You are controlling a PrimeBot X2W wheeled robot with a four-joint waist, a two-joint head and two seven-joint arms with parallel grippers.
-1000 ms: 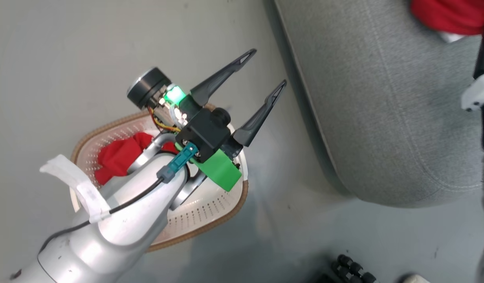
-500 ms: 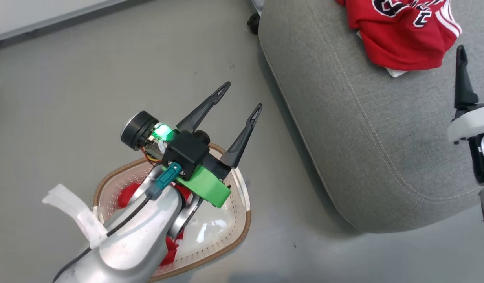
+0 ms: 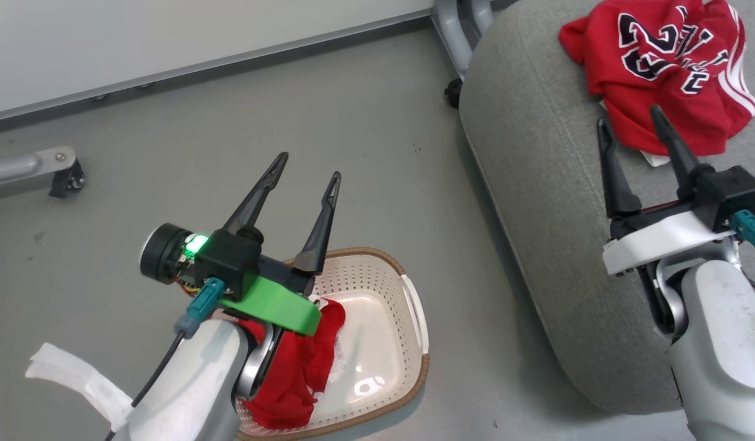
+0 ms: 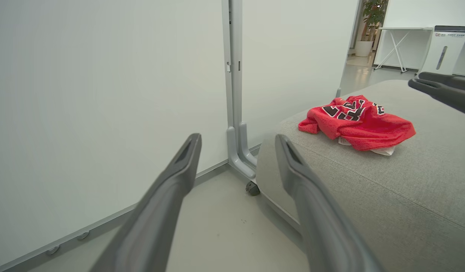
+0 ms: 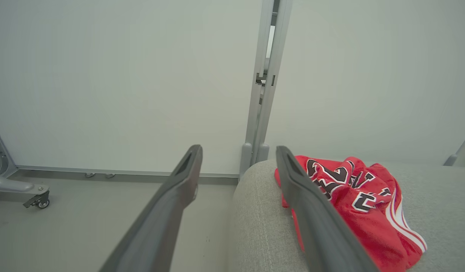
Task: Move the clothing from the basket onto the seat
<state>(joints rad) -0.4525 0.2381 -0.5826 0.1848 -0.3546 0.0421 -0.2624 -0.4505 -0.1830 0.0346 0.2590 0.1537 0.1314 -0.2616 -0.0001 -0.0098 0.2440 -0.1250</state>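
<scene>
A red jersey (image 3: 665, 67) with black lettering and white stripes lies crumpled at the far end of the grey seat (image 3: 537, 184); the wrist views show the same jersey (image 4: 355, 121) (image 5: 368, 204). A second red piece of clothing (image 3: 307, 361) lies in the white basket (image 3: 390, 288) on the floor, partly hidden by my left arm. Above the basket's far edge my left gripper (image 3: 308, 168) stands open and empty. My right gripper (image 3: 629, 116) hovers open over the seat, just short of the jersey.
A white partition wall (image 3: 169, 30) runs along the back, with a grey post (image 4: 232, 75) and castor feet (image 3: 59, 171) on the grey floor. Open floor lies between the basket and the seat (image 4: 368, 196).
The head camera has tilted up and swung, bringing the wall, the whole jersey and my right gripper into view. Both grippers remain open.
</scene>
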